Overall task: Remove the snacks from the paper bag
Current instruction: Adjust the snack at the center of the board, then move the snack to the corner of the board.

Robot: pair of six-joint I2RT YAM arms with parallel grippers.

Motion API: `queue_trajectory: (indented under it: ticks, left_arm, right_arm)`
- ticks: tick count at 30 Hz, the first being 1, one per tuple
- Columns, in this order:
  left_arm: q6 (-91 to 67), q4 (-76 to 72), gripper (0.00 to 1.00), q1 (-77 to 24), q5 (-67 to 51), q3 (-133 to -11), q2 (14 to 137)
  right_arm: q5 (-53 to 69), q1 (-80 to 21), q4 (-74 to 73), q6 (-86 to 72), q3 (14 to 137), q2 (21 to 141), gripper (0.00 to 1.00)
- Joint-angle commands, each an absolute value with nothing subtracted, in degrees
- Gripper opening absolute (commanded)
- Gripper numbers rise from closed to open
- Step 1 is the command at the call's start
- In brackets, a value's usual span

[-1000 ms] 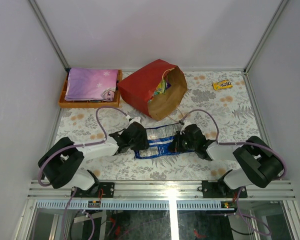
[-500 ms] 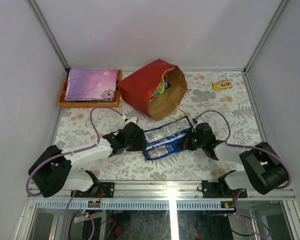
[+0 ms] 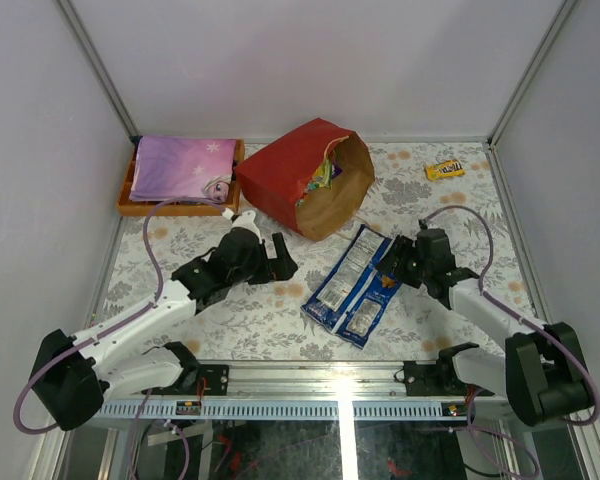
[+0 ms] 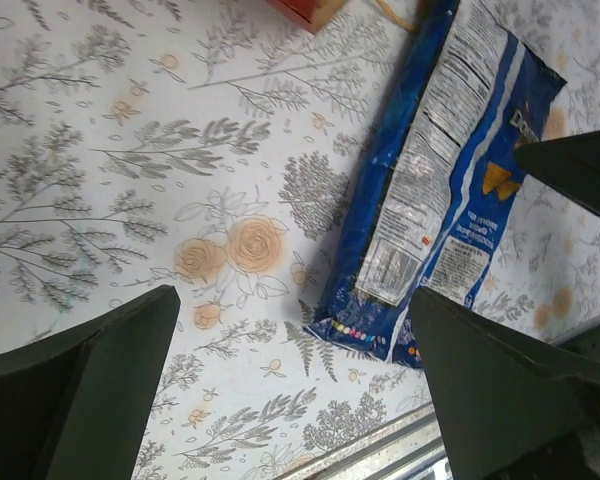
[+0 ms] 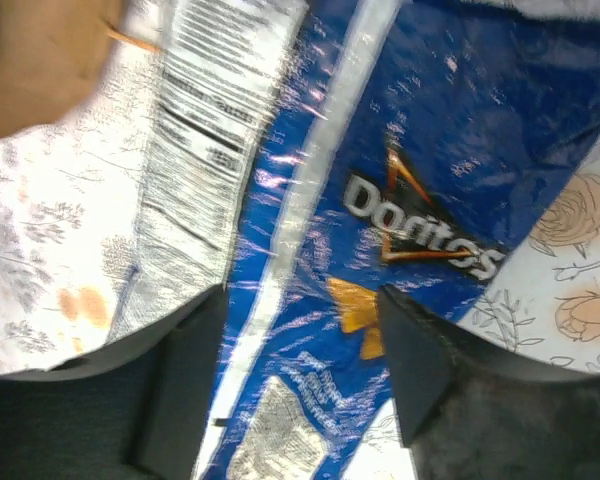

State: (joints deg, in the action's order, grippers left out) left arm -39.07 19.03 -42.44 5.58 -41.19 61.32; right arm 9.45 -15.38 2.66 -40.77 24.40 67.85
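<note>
The red paper bag (image 3: pixel 285 170) lies on its side at the back, its brown mouth (image 3: pixel 342 195) facing front right, with colourful snacks (image 3: pixel 325 172) showing inside. A blue-white chips bag (image 3: pixel 354 285) lies flat on the table in front of it, and shows in the left wrist view (image 4: pixel 435 180) and the right wrist view (image 5: pixel 400 170). A small yellow bar (image 3: pixel 444 170) rests at the back right. My left gripper (image 3: pixel 284 258) (image 4: pixel 300 400) is open over bare table, left of the chips bag. My right gripper (image 3: pixel 395 262) (image 5: pixel 300 370) hovers open over that bag's far end.
An orange tray (image 3: pixel 130 205) holding a flat purple patterned item (image 3: pixel 180 168) stands at the back left. White walls close in three sides. A metal rail (image 3: pixel 330 378) runs along the near edge. The paper bag's brown edge (image 5: pixel 40 60) sits close to the right gripper.
Both grippers opened and let go of the chips bag, which now lies turned and further right. The left gripper rose; the right one moved up and right.
</note>
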Motion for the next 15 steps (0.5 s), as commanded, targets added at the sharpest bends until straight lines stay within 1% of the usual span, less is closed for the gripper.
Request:
queue_trajectory:
  ticks: [1, 2, 3, 4, 7, 10, 11, 13, 15]
  left_arm:
    - [-37.57, 20.36, 1.0, -38.61, 2.8, -42.32, 60.7]
    - [-37.42, 20.31, 1.0, -38.03, 2.45, -42.53, 60.75]
    - [-37.25, 20.41, 1.0, -37.76, 2.18, -42.74, 60.81]
    - [-37.07, 20.62, 1.0, -37.59, 2.06, -42.96, 60.88]
    - [-36.61, 21.68, 1.0, -37.21, 2.38, -43.75, 60.71]
    - [-36.35, 22.84, 1.0, -37.0, 2.67, -44.17, 59.95]
    - [-36.26, 22.99, 1.0, -36.88, 2.61, -44.14, 59.58]
    - [-36.12, 22.96, 1.0, -36.11, 1.09, -44.02, 59.05]
    - [-35.95, 22.42, 1.0, -35.0, -1.31, -43.66, 58.69]
  right_arm:
    - [1.46, -19.74, -6.09, -36.3, 33.41, 62.31, 0.79]
    - [-1.99, -22.53, -8.82, -35.89, 35.82, 62.27, 0.9]
    - [-5.78, -25.55, -11.08, -35.91, 38.17, 62.73, 0.94]
    - [-9.21, -28.09, -13.41, -36.3, 40.15, 63.6, 0.96]
    - [-18.15, -35.27, -19.12, -39.67, 45.04, 68.27, 0.98]
    - [-27.77, -41.73, -25.06, -42.29, 50.15, 76.61, 0.98]
    - [-30.88, -43.64, -26.69, -42.73, 51.74, 79.3, 1.0]
    - [-34.31, -46.55, -29.14, -42.81, 54.65, 84.35, 0.99]
    - [-34.31, -47.5, -29.37, -42.16, 55.84, 88.1, 0.99]
